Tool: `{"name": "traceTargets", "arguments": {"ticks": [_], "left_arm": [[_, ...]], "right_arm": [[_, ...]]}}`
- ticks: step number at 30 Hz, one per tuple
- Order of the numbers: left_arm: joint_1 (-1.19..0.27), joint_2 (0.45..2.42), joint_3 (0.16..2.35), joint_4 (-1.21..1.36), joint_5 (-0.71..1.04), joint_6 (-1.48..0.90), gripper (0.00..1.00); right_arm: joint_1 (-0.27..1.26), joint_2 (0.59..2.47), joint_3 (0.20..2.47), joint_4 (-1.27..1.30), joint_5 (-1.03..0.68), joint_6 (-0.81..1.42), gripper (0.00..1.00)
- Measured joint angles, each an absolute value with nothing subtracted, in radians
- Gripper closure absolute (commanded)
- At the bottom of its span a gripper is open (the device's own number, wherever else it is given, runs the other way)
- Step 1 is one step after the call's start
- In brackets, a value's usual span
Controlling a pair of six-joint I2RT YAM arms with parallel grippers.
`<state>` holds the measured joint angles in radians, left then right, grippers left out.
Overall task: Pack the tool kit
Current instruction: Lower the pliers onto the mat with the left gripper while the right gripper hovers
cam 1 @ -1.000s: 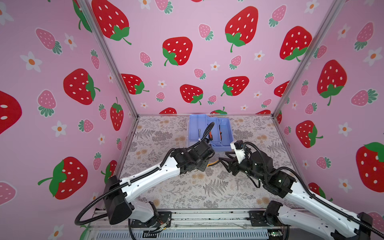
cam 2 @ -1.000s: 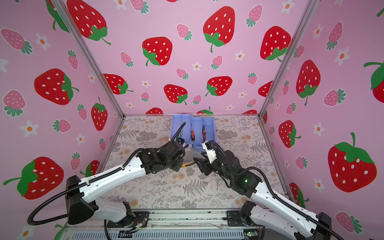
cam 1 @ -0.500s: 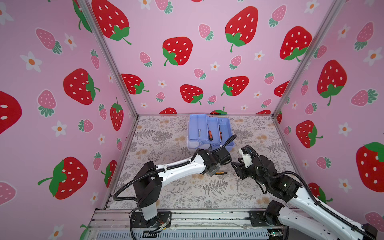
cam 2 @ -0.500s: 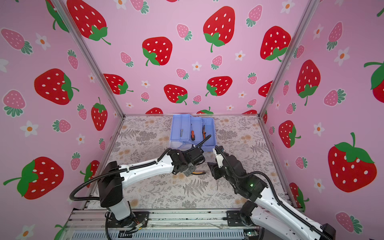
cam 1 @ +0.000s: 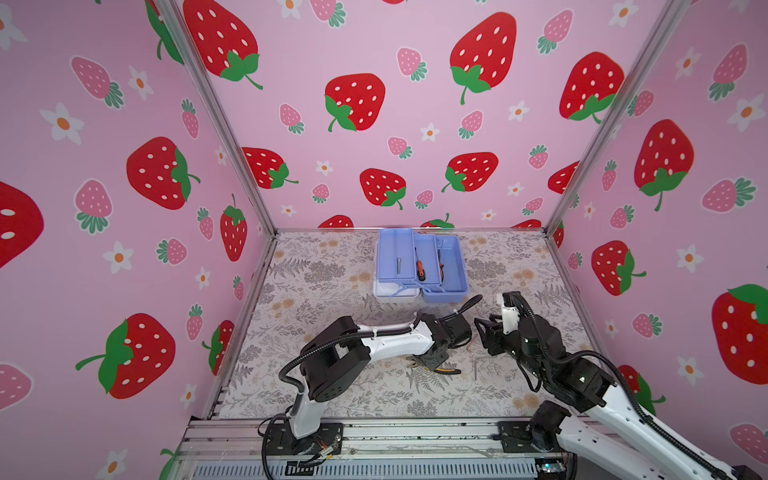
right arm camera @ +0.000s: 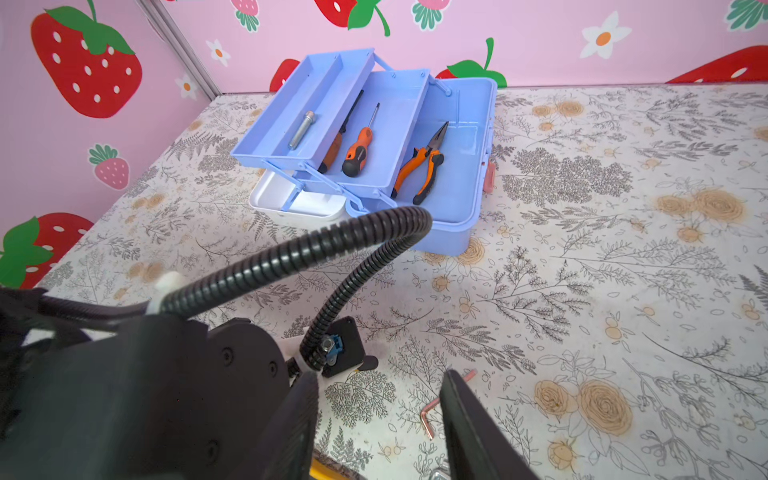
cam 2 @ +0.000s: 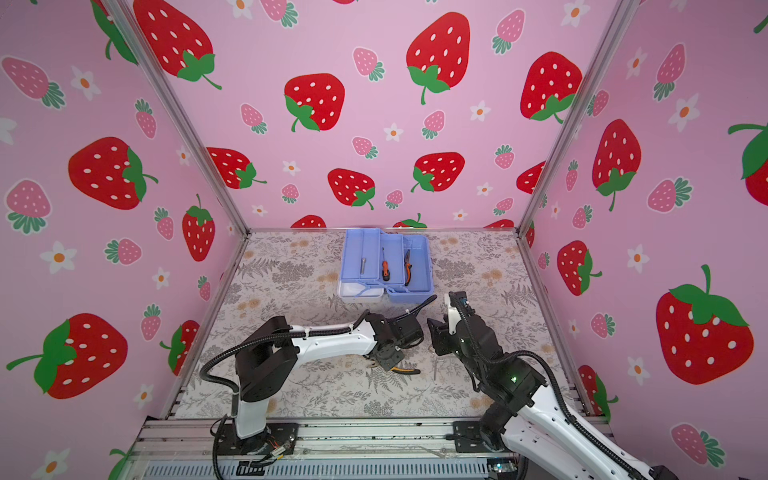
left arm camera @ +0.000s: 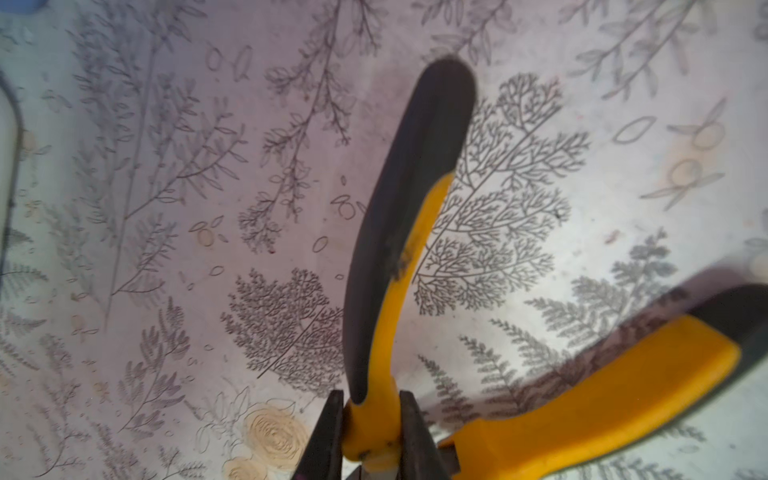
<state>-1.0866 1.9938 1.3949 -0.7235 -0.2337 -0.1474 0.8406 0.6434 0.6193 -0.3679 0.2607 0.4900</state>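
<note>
- Periwinkle-blue plastic: one tool kit (right arm camera: 451,235) stands open at the middle of the table's (cam 1: 332,282) far edge, with two trays fanned out above its white lid (right arm camera: 266,195).
- Inside it are one metal pin (right arm camera: 301,129) in the upper tray and two orange-handled screwdrivers (right arm camera: 357,153) in the lower tray, one of them partly hidden. One orange-handled pliers (right arm camera: 419,170) lies in the base.
- Loose on the table are one yellow-handled pliers (left arm camera: 399,232), its handles splayed, and two bent hex keys (right arm camera: 430,411).
- The left gripper (left arm camera: 371,432) is clamped on one handle of the yellow-handled pliers. The tool kit lies beyond it toward the far edge, well apart.
- The right gripper (right arm camera: 380,386) has its fingers spread with nothing between them, near the hex keys. The tool kit is apart from it too.
</note>
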Motion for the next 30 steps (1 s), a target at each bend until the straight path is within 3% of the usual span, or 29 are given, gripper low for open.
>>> {"name": "traceTargets", "arguments": {"ticks": [8,12,14,18,19,21,24,30], "left_arm": [[-1.087,2.011,1.396,-0.696,-0.203,-0.17,0.48],[-1.087,1.991,1.396,-0.696,-0.195,-0.202,0.44],[-1.087,1.951,1.396,-0.701,-0.193,-0.22,0.44],[-1.087,1.786,1.368,-0.687,-0.201,-0.275,0.55],[-1.087,1.737,1.352,-0.681,-0.203,-0.292,0.61],[-1.087,1.644,1.301,-0.663,-0.208,-0.327,0.82],[-1.086,1.55,1.205,-0.648,-0.204,-0.395,0.98],[-1.087,1.464,0.971,-0.594,-0.136,-0.533,1.0]], "right_arm": [[0.828,0.68,0.603,-0.351,0.249,0.499,0.45],[0.813,0.734,0.576,-0.309,0.215,0.501,0.48],[0.802,0.78,0.564,-0.282,0.185,0.5,0.54],[0.768,0.878,0.545,-0.221,0.113,0.5,0.65],[0.759,0.891,0.543,-0.206,0.099,0.5,0.69],[0.739,0.912,0.539,-0.167,0.073,0.504,0.82],[0.71,0.957,0.537,-0.099,0.035,0.505,0.94],[0.673,1.167,0.552,-0.002,-0.062,0.499,1.0]]}}
